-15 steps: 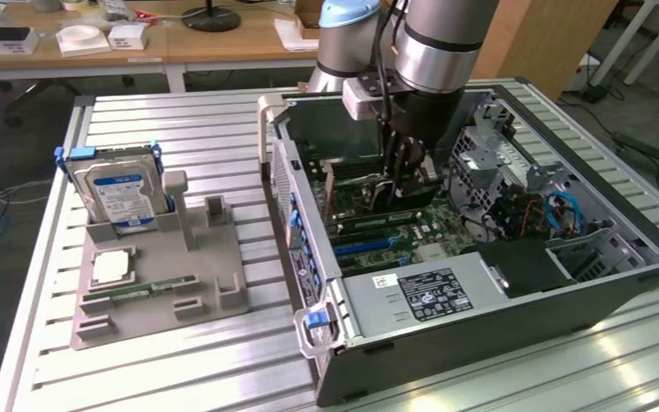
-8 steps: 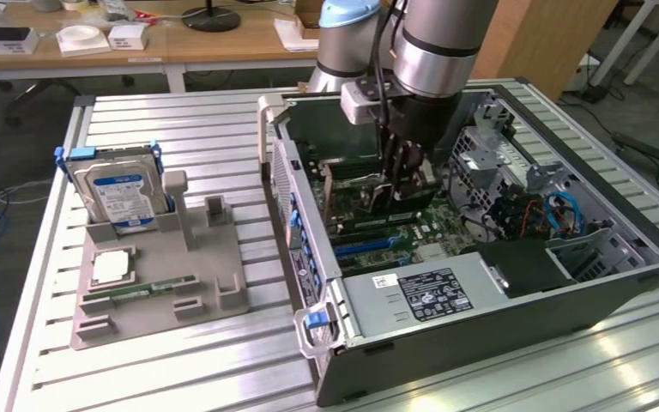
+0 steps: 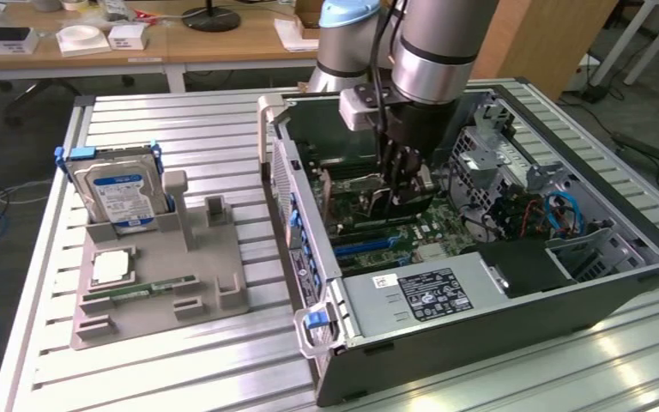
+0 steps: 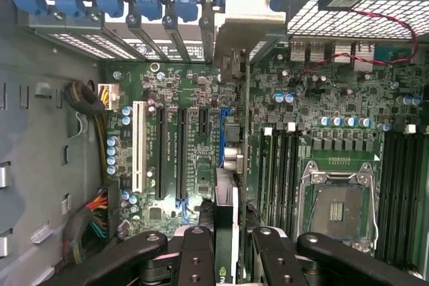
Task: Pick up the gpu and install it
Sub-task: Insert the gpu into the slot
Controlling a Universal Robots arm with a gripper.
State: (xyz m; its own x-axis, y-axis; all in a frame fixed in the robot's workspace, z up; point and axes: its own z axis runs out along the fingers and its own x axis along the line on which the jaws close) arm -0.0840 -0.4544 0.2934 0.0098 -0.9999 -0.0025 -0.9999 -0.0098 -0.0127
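Gpu (image 4: 231, 165) edge-on between pincer (image 4: 228, 249) fingers, over motherboard (image 4: 181, 132) slots

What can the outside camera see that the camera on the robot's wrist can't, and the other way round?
The exterior view alone shows the hard drive standing in the grey holder, the memory stick lying on that holder, the slatted table, and the computer case from outside.

The wrist view alone shows the expansion slots, the empty processor socket and the blue clips up close.

Both show the green motherboard and the end effector down inside the case, holding the gpu edge-on over the slots.
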